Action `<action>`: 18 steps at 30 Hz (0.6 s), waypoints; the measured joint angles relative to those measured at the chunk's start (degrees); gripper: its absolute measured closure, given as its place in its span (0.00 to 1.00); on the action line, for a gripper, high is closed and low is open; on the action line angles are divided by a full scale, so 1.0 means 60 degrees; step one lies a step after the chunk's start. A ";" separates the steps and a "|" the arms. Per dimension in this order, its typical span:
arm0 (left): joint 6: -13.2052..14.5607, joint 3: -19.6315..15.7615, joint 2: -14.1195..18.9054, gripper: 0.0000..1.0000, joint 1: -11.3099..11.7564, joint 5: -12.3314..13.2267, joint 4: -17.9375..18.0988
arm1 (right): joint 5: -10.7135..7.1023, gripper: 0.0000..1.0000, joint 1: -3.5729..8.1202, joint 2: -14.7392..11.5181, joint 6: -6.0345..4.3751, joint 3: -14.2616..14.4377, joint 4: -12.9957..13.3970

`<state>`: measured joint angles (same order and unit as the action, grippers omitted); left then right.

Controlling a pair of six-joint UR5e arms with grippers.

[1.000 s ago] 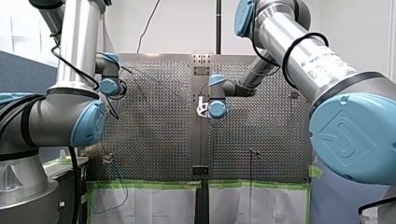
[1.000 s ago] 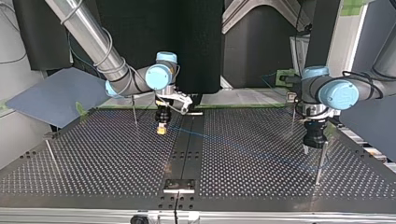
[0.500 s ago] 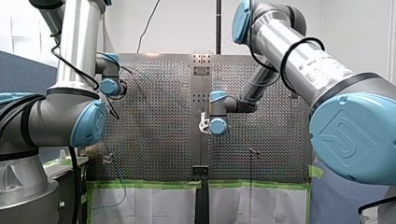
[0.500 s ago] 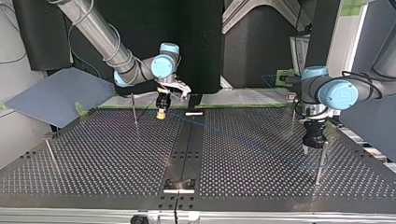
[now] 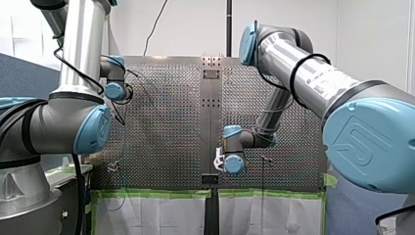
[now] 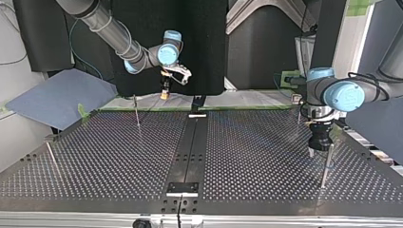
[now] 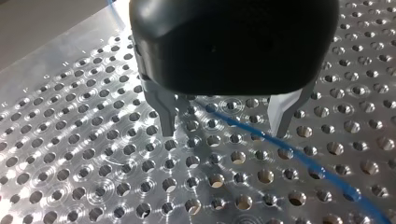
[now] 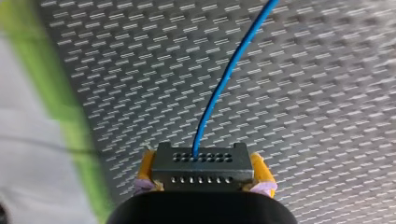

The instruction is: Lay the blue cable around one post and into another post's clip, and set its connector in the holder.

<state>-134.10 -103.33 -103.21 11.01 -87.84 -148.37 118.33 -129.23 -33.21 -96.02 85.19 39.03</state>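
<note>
Routing step: my right gripper (image 8: 205,181) clamps the connector (image 8: 204,163) aloft near a post (image 6: 136,111), the blue cable (image 8: 224,79) lies under my left gripper (image 7: 224,125), jaws wide apart; next move probably needs wrapping that post.

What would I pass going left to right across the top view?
Edge post → back post → right hand, gripping the connector → white bar → left hand.
</note>
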 joint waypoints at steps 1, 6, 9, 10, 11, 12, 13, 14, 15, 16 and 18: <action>-0.0001 0.0000 0.0000 0.00 0.0002 0.0000 0.0000 | 0.0012 1.00 0.0012 0.0078 -0.0045 0.0078 0.0078; -0.0003 0.0000 -0.0001 0.00 0.0008 0.0004 0.0000 | 0.0079 1.00 0.0149 0.0472 -0.0174 0.0473 0.0472; -0.0003 -0.0001 -0.0001 0.00 0.0010 0.0010 -0.0002 | 0.0090 1.00 0.0294 0.0677 -0.0261 0.0678 0.0676; -0.0003 -0.0001 -0.0001 0.00 0.0012 0.0011 -0.0002 | 0.0088 1.00 0.0347 0.0739 -0.0304 0.0740 0.0738; -0.0003 -0.0001 -0.0001 0.00 0.0015 0.0013 -0.0004 | 0.0085 1.00 0.0416 0.0826 -0.0358 0.0828 0.0825; -0.0003 -0.0001 -0.0001 0.00 0.0017 0.0013 -0.0004 | 0.0086 1.00 0.0467 0.0892 -0.0388 0.0892 0.0893; -0.0003 -0.0001 -0.0001 0.00 0.0017 0.0013 -0.0003 | 0.0089 1.00 0.0517 0.0959 -0.0409 0.0960 0.0959; -0.0003 -0.0001 -0.0001 0.00 0.0015 0.0014 -0.0002 | 0.0091 1.00 0.0579 0.1050 -0.0430 0.1052 0.1049; -0.0003 -0.0001 -0.0001 0.00 0.0014 0.0014 -0.0002 | 0.0093 1.00 0.0625 0.1118 -0.0442 0.1120 0.1118; -0.0003 -0.0001 -0.0001 0.00 0.0012 0.0014 -0.0001 | 0.0095 1.00 0.0672 0.1191 -0.0455 0.1191 0.1192; -0.0003 -0.0001 -0.0001 0.00 0.0011 0.0015 0.0000 | 0.0097 1.00 0.0780 0.1366 -0.0498 0.1369 0.1365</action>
<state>-134.12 -103.34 -103.21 11.08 -87.75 -148.38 118.91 -124.55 -25.02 -99.01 93.40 47.22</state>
